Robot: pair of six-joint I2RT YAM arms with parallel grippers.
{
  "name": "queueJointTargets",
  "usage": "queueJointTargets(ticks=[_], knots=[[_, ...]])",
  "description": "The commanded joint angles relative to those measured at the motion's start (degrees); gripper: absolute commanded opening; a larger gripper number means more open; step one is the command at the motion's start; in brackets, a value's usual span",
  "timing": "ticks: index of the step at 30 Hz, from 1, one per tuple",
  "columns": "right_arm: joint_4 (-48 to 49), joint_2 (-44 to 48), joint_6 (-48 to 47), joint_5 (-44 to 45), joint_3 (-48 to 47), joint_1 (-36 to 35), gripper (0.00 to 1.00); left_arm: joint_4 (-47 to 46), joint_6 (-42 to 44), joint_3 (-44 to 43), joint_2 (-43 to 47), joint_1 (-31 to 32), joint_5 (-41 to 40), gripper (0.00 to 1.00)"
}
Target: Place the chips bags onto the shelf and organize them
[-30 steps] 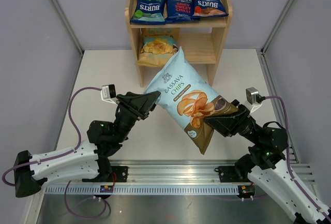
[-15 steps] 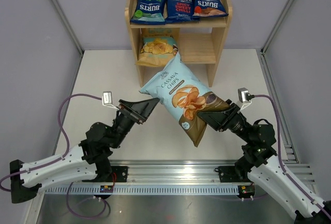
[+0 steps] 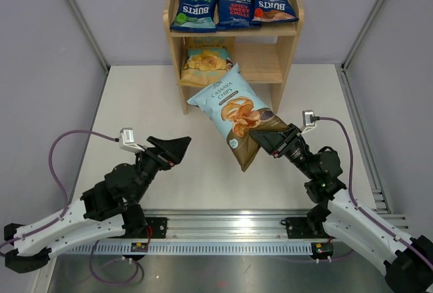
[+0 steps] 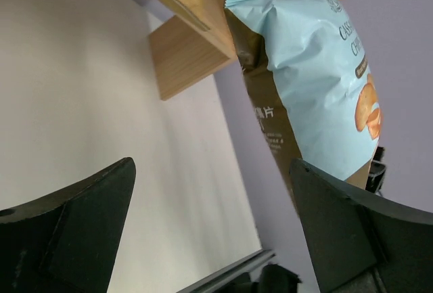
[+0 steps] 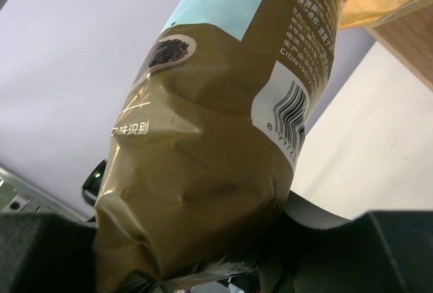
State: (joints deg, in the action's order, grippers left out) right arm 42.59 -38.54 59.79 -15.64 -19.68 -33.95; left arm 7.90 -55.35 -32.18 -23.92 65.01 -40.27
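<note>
The light-blue-and-brown bag (image 3: 232, 103) is held aloft before the shelf (image 3: 289, 42), its brown lower end clamped in the right gripper (image 3: 265, 141) and its top edge directed at the lower tier, where the tan bag (image 3: 205, 60) is lodged. The left gripper (image 3: 177, 149) is shown empty, jaws spread wide, apart from the bag. Three dark-blue Burts bags (image 3: 235, 5) are laid side by side on the top tier.
</note>
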Motion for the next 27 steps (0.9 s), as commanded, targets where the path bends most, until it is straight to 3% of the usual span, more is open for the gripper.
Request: queueJointTargets(ticks=[1,13,27], knots=[[6.6,-2.0,-1.8,6.1,-2.9,0.2,0.18,12.0,3.8,-5.2,2.3,-0.2,-3.3,0.99],[21.3,-16.8,5.0,5.1,-6.2,6.6,0.18,35.7,12.3,-21.6,-1.0,-0.2,1.2,0.99],[21.3,-30.5,8.0,3.2,-17.0,16.4,0.19,38.9,18.0,-22.2,1.9,-0.2,15.2,0.99]])
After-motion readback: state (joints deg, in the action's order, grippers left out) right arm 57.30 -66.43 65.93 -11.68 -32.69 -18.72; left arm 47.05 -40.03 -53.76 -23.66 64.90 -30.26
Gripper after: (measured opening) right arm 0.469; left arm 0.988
